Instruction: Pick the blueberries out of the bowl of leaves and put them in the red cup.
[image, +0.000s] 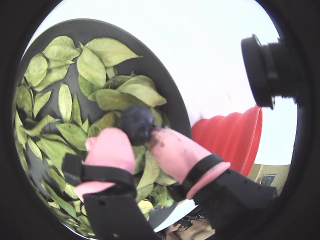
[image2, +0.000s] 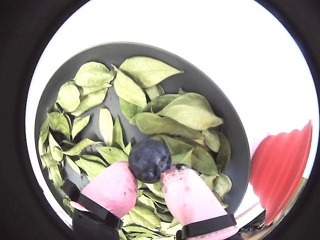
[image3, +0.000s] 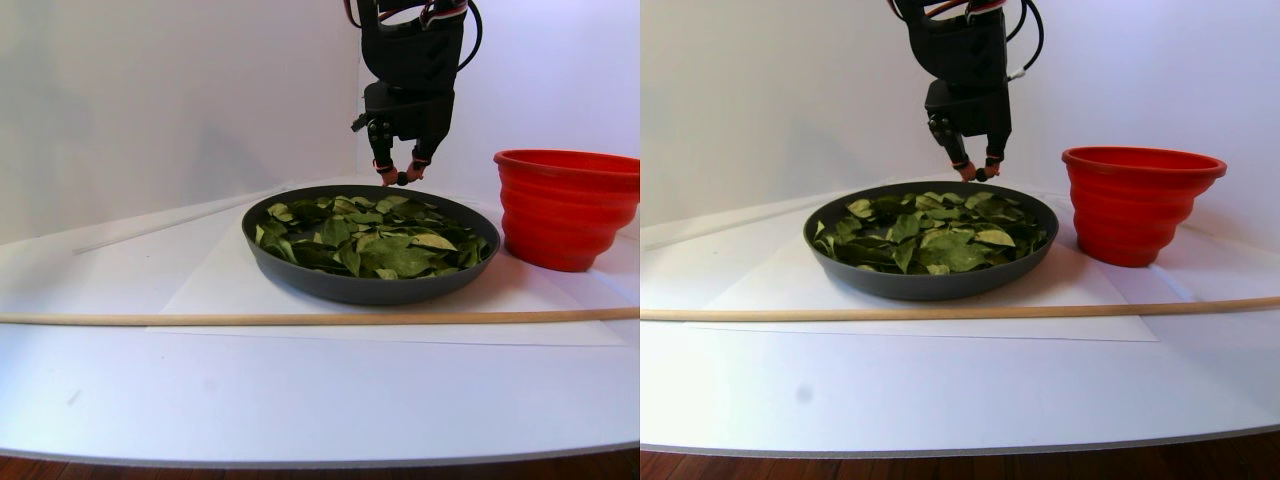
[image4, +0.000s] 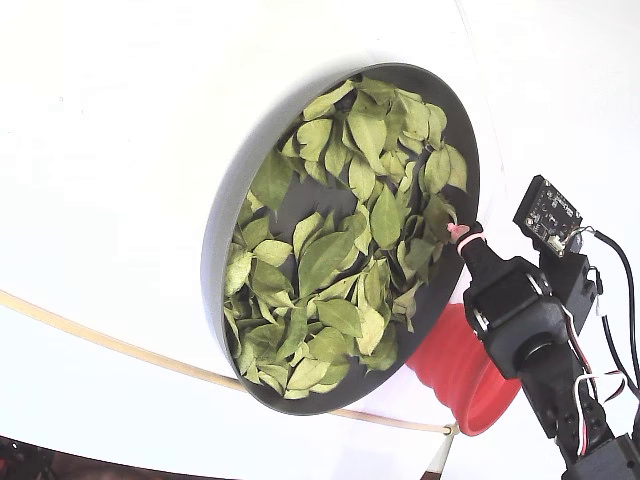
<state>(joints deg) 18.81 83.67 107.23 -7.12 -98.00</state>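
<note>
My pink-tipped gripper (image: 139, 139) is shut on one dark blueberry (image: 135, 124), also seen in another wrist view (image2: 149, 159), and holds it just above the leaves (image2: 165, 112) in the dark grey bowl (image2: 220, 105). In the stereo pair view the gripper (image3: 401, 178) hangs over the bowl's far rim (image3: 370, 285), a little above the leaves (image3: 380, 240). The red cup (image3: 566, 205) stands just right of the bowl there; it also shows in both wrist views (image: 232, 135) (image2: 280, 167) and in the fixed view (image4: 460, 375). No other blueberry shows among the leaves.
A thin wooden stick (image3: 300, 318) lies across the white table in front of the bowl. A white sheet (image3: 200, 290) lies under bowl and cup. A black camera (image: 267, 70) juts into a wrist view at the right.
</note>
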